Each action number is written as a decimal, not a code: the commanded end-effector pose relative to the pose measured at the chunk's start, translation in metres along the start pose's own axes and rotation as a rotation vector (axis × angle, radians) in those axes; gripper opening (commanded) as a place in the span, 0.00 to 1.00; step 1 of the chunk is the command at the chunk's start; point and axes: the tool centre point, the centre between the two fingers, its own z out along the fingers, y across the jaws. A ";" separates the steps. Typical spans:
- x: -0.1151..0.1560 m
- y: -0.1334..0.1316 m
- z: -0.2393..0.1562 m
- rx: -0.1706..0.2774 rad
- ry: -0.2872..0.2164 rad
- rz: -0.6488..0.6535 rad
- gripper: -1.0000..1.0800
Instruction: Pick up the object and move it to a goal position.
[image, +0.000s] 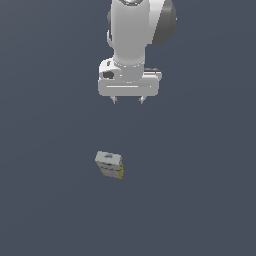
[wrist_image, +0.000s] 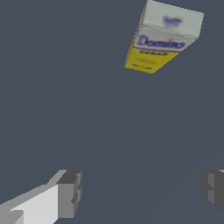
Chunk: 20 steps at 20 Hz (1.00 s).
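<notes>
Resting on the table (image: 45, 210), the object (image: 109, 165) is seen well apart from the spread, empty gripper (image: 128, 100), offset toward the exterior view's left and nearer its lower edge.

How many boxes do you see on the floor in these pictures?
1. The single box lies on the grey floor, apart from the open hand, which is empty. Neither view shows another box.
</notes>
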 end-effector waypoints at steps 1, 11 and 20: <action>0.000 0.000 0.000 0.000 0.000 0.000 0.96; 0.003 -0.018 -0.016 -0.009 0.021 -0.042 0.96; 0.003 -0.018 -0.016 -0.009 0.021 -0.045 0.96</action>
